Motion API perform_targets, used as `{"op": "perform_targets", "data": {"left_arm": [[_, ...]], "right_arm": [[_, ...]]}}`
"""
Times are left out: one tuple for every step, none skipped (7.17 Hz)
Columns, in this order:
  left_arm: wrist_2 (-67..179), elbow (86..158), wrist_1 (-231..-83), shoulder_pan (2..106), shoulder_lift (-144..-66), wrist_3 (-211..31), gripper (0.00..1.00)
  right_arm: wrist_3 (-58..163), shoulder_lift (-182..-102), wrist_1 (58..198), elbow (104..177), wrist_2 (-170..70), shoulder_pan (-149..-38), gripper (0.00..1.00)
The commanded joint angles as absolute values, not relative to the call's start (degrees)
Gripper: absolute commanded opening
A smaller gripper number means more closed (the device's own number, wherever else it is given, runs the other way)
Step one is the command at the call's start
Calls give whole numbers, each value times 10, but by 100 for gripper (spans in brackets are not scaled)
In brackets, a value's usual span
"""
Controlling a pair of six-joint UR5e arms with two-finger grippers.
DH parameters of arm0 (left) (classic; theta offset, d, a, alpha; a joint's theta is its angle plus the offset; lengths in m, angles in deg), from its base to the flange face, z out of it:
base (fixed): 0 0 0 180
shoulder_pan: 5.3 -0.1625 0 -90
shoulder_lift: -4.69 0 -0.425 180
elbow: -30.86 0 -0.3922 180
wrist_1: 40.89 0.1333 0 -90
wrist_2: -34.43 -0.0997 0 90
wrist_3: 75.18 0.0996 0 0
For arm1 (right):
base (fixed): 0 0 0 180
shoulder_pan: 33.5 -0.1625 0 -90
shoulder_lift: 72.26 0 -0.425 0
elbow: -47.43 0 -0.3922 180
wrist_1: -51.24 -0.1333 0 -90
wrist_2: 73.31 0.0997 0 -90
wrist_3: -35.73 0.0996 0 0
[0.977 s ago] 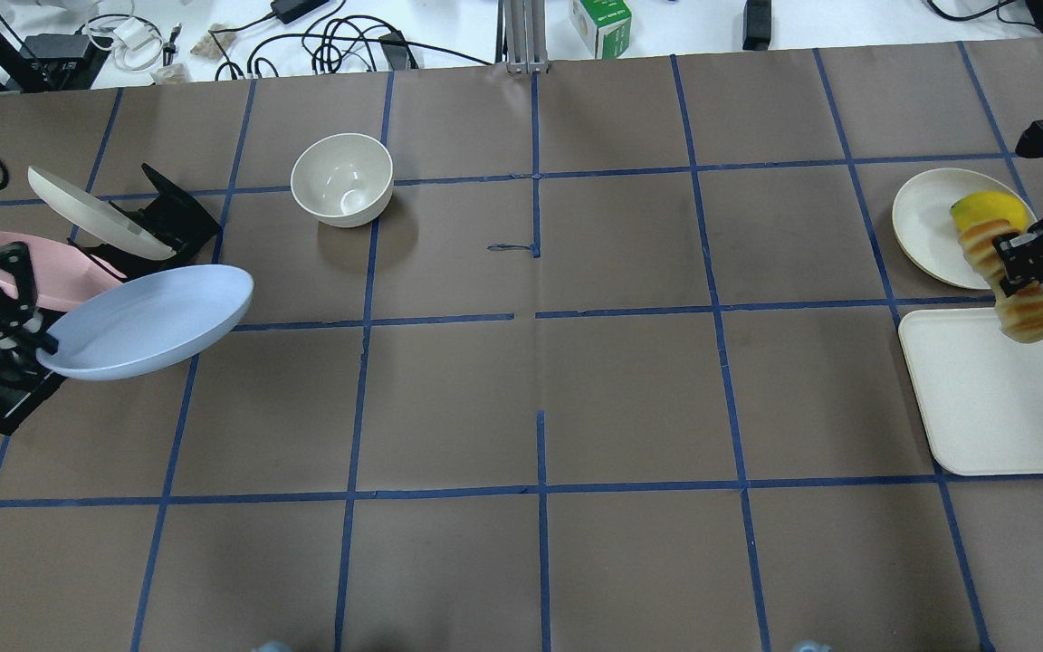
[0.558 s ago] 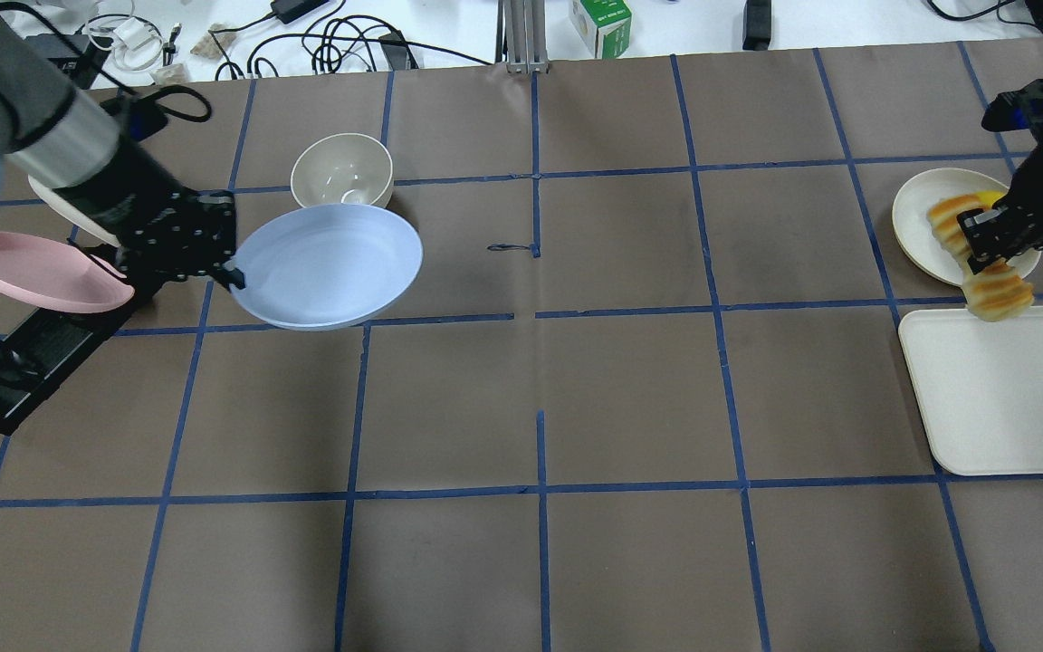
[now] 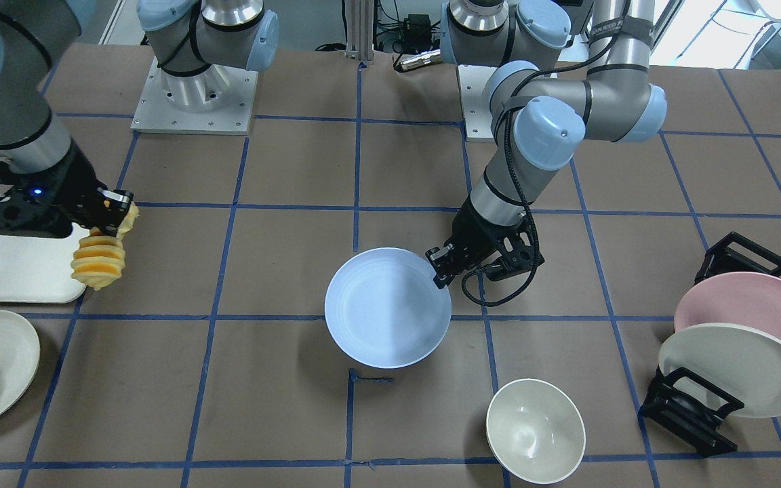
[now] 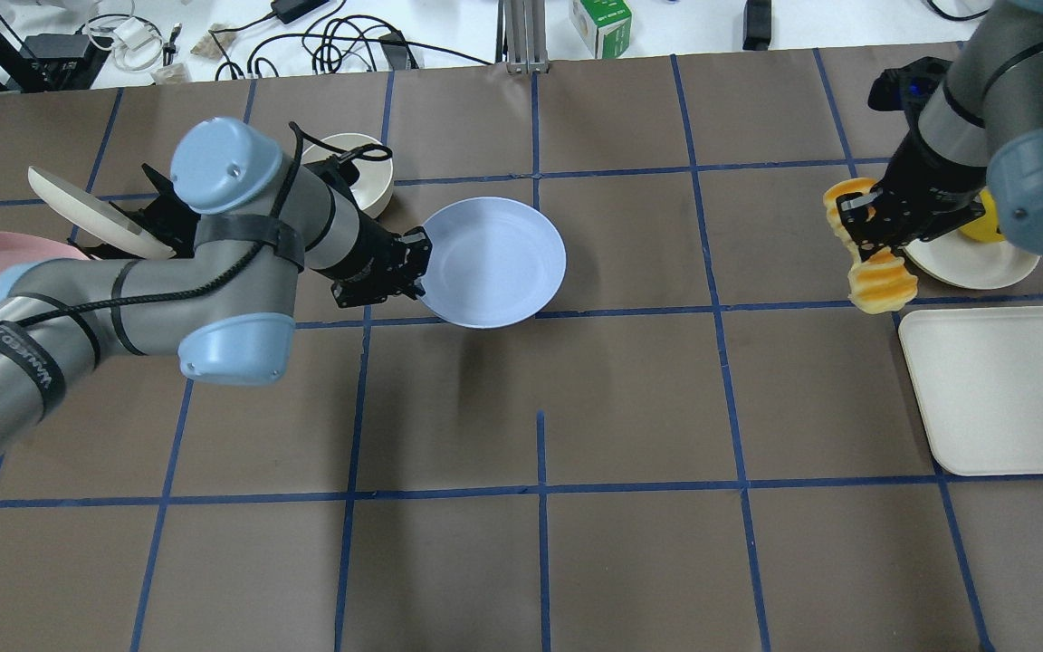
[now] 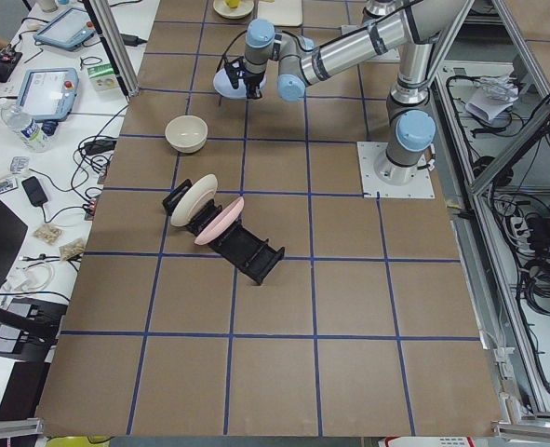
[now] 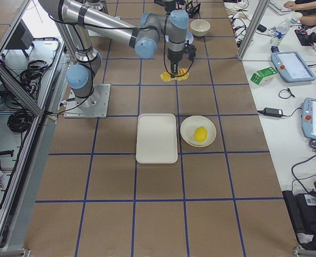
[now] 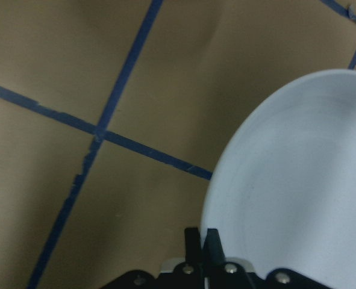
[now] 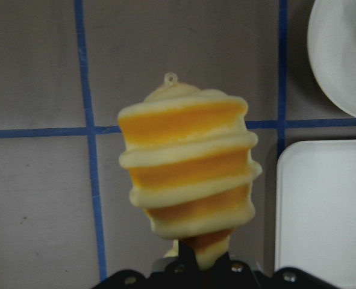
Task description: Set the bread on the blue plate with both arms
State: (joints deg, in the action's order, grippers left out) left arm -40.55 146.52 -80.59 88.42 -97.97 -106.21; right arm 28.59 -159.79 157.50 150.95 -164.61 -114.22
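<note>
So, the left gripper (image 4: 416, 264) is pinched tight onto the rim of the blue plate (image 4: 496, 263), well apart from the white tray (image 4: 1001, 389); the right gripper (image 4: 867, 243) is clamped round the bread (image 4: 884, 282), just beside that tray's corner.

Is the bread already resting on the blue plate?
No, the bread is clamped in the right end effector, well apart from the blue plate.

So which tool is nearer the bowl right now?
Left. The left tool, pinching the blue plate's rim, is close by the bowl; the right tool, holding the bread, is far across the table.
</note>
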Motion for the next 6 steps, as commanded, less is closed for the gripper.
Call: {"op": "perform_targets", "data": {"left_arm": [[-392, 1491, -709, 910, -1043, -1072, 0], [-398, 1490, -707, 934, -1060, -1073, 0], [-398, 1492, -708, 938, -1067, -1073, 0], [-399, 1492, -707, 940, -1068, -1064, 0], [-439, 1493, -707, 940, -1068, -1055, 99], [-494, 1488, -706, 939, -1053, -1038, 100]], "right_arm": [[399, -1584, 1580, 1506, -1629, -1235, 0], [433, -1574, 1582, 1506, -1630, -1269, 0], [458, -1560, 1602, 1506, -1629, -1294, 0], [483, -1550, 1620, 1506, -1626, -1319, 0], [505, -1539, 1630, 1505, -1611, -1337, 0], [510, -1523, 1658, 1505, -1606, -1351, 0]]}}
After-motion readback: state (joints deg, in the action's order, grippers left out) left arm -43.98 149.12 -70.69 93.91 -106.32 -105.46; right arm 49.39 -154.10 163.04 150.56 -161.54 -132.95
